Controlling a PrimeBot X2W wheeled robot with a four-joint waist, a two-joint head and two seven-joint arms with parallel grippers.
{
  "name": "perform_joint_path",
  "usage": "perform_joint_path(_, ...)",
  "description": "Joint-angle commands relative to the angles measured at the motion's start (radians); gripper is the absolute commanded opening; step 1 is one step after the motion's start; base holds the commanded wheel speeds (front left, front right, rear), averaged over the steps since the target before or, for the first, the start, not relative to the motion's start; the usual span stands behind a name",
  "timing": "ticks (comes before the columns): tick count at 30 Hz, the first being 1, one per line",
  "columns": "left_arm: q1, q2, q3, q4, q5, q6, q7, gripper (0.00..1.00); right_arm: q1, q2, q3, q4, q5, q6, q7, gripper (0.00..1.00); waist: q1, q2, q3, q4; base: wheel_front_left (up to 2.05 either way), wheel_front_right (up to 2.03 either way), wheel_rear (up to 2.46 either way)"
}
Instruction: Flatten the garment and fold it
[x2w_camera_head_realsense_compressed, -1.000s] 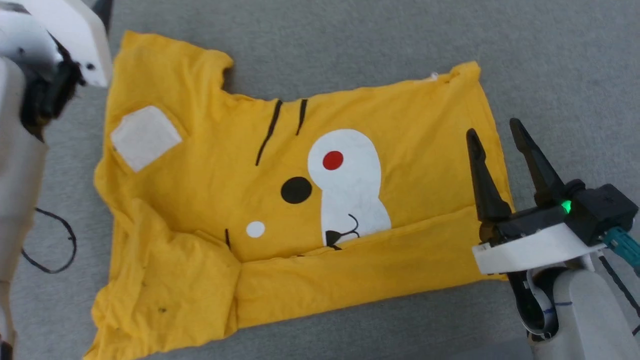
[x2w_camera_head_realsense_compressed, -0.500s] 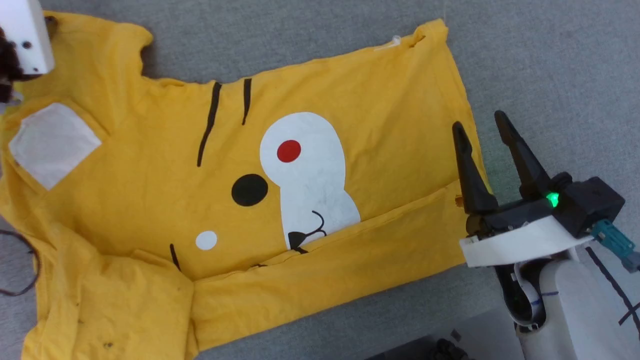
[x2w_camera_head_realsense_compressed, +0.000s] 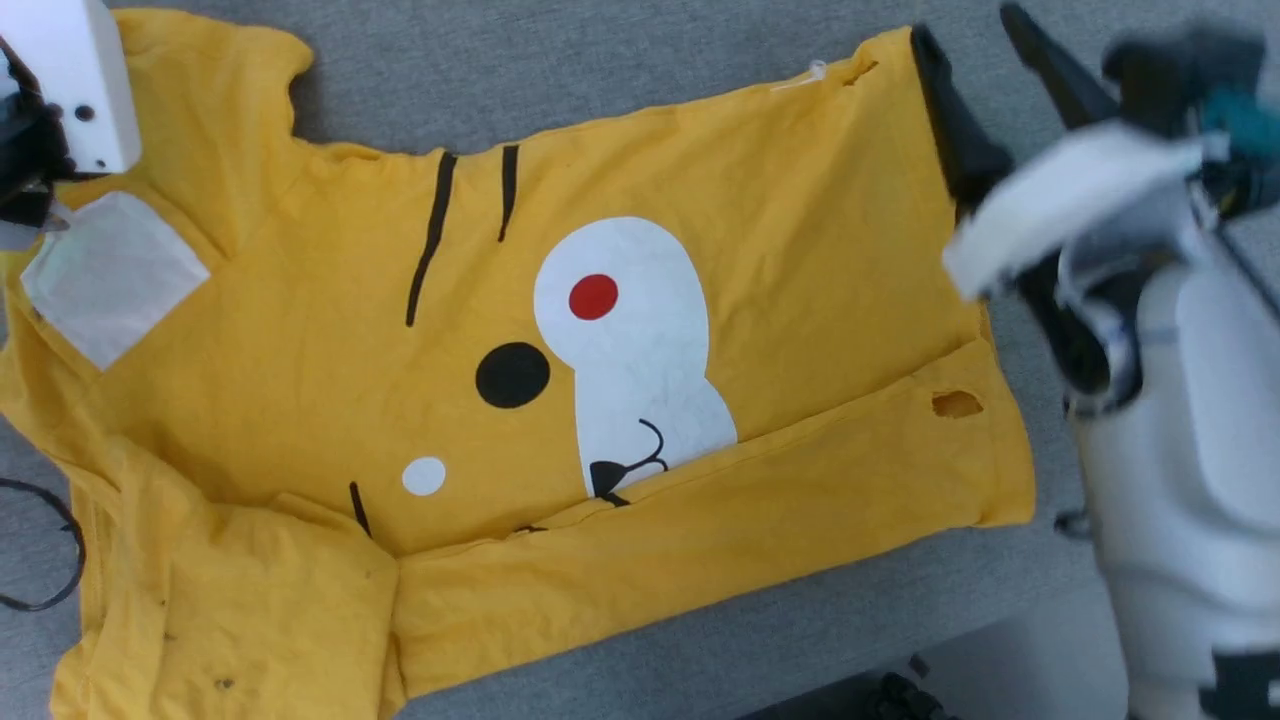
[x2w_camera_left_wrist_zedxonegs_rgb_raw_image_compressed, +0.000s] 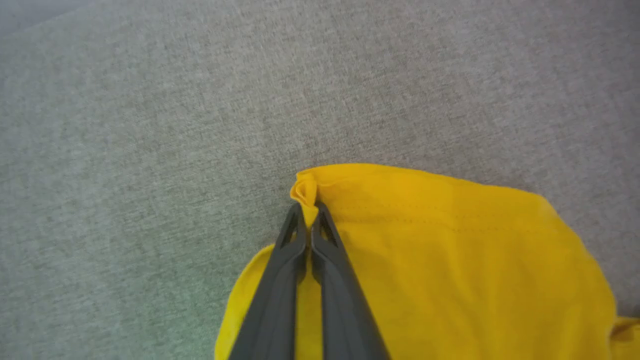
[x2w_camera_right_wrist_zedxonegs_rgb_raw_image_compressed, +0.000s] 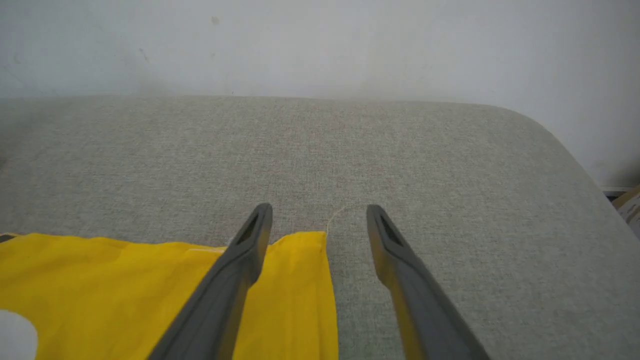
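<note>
The mustard-yellow T-shirt (x2w_camera_head_realsense_compressed: 800, 260) lies print-up on the grey padded surface (x2w_camera_head_realsense_compressed: 640, 70), neck to the left. Its near long side is folded up over the face print's lower edge (x2w_camera_head_realsense_compressed: 700, 520), and a small hole (x2w_camera_head_realsense_compressed: 957, 404) shows near the hem. My left gripper (x2w_camera_left_wrist_zedxonegs_rgb_raw_image_compressed: 306, 207) is shut on a pinched fold at the edge of the far sleeve (x2w_camera_left_wrist_zedxonegs_rgb_raw_image_compressed: 450, 260); its white housing (x2w_camera_head_realsense_compressed: 75, 90) sits at the upper left. My right gripper (x2w_camera_right_wrist_zedxonegs_rgb_raw_image_compressed: 320, 212) is open, straddling the hem's far corner (x2w_camera_right_wrist_zedxonegs_rgb_raw_image_compressed: 300, 260), and appears blurred in the head view (x2w_camera_head_realsense_compressed: 965, 25).
A black cable (x2w_camera_head_realsense_compressed: 45, 560) loops on the surface at the left. The surface's near edge (x2w_camera_head_realsense_compressed: 900, 640) runs across the lower right, with a dark object (x2w_camera_head_realsense_compressed: 890, 695) below it. A white wall (x2w_camera_right_wrist_zedxonegs_rgb_raw_image_compressed: 320, 45) stands behind the surface's rounded far corner (x2w_camera_right_wrist_zedxonegs_rgb_raw_image_compressed: 550, 135).
The right gripper has moved from beside the middle of the hem up to its far corner, uncovering the small hole. The head camera shifted. The left gripper has closed on the sleeve.
</note>
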Motion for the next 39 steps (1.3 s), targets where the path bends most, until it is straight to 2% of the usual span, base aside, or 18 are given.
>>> perform_joint_path(1, 0.048, -0.009, -0.021, 0.003, 0.000, 0.003, 0.009, 0.00, -0.063, 0.000, -0.011, 0.047, 0.005, -0.001, 0.066, 1.00, 0.0000, 0.0000, 0.003, 0.007, 0.00, 0.00, 0.00)
perform_joint_path(6, 0.044, -0.025, -0.026, -0.018, -0.005, -0.004, -0.004, 0.00, -0.212, 0.003, -0.034, 0.205, -0.008, -0.001, 0.326, 1.00, 0.0000, 0.0000, 0.012, 0.028, 0.00, 0.00, 0.00)
perform_joint_path(12, 0.032, -0.042, -0.034, -0.025, -0.008, -0.019, -0.022, 0.00, -0.309, 0.008, -0.046, 0.314, -0.012, -0.001, 0.567, 1.00, 0.0000, 0.0000, 0.022, 0.049, 0.00, 0.00, 0.00)
perform_joint_path(13, 0.031, -0.043, -0.036, -0.024, -0.008, -0.021, -0.024, 0.00, -0.317, 0.008, -0.047, 0.327, -0.017, -0.001, 0.609, 0.61, 0.0000, 0.0000, 0.022, 0.051, 0.00, 0.00, 0.00)
perform_joint_path(15, 0.031, -0.046, -0.037, -0.020, -0.009, -0.024, -0.033, 0.00, -0.327, 0.009, -0.046, 0.339, -0.031, -0.001, 0.686, 0.14, 0.0000, 0.0000, 0.021, 0.056, 0.00, 0.00, 0.00)
perform_joint_path(16, 0.032, -0.048, -0.035, -0.019, -0.010, -0.026, -0.043, 0.00, -0.328, 0.009, -0.047, 0.337, -0.036, -0.001, 0.714, 0.00, 0.0000, 0.0000, 0.019, 0.058, 0.00, 0.00, 0.00)
perform_joint_path(19, 0.040, -0.053, -0.031, -0.017, -0.008, -0.041, -0.094, 0.00, -0.320, 0.010, -0.054, 0.310, -0.048, -0.001, 0.755, 0.00, 0.0000, 0.0000, 0.007, 0.065, 0.00, 0.00, 0.00)
perform_joint_path(21, 0.046, -0.058, -0.024, -0.020, 0.001, -0.058, -0.166, 0.00, -0.304, 0.011, -0.050, 0.279, -0.054, -0.001, 0.741, 0.00, 0.0000, 0.0000, -0.006, 0.070, 0.00, 0.00, 0.00)
perform_joint_path(28, 0.128, -0.087, 0.003, -0.025, 0.049, -0.116, -0.530, 0.00, -0.187, -0.031, 0.004, 0.190, -0.045, -0.001, 0.488, 0.00, 0.0000, 0.0000, -0.111, 0.105, 0.00, 0.00, 0.00)
perform_joint_path(32, 0.237, -0.098, 0.027, -0.048, 0.030, -0.140, -0.687, 0.00, -0.092, -0.078, 0.038, 0.160, -0.020, -0.001, 0.347, 0.00, 0.0000, 0.0000, -0.195, 0.132, 0.00, 0.00, 0.00)
perform_joint_path(34, 0.305, -0.094, 0.038, -0.067, 0.018, -0.142, -0.740, 0.00, -0.045, -0.104, 0.058, 0.149, -0.004, -0.001, 0.290, 0.00, 0.0000, 0.0000, -0.237, 0.145, 0.00, 0.00, 0.00)
perform_joint_path(39, 0.498, -0.081, 0.072, -0.147, -0.024, -0.107, -0.813, 0.00, 0.058, -0.154, 0.069, 0.130, 0.025, -0.001, 0.186, 0.00, 0.0000, 0.0000, -0.330, 0.177, 0.00, 0.00, 0.00)
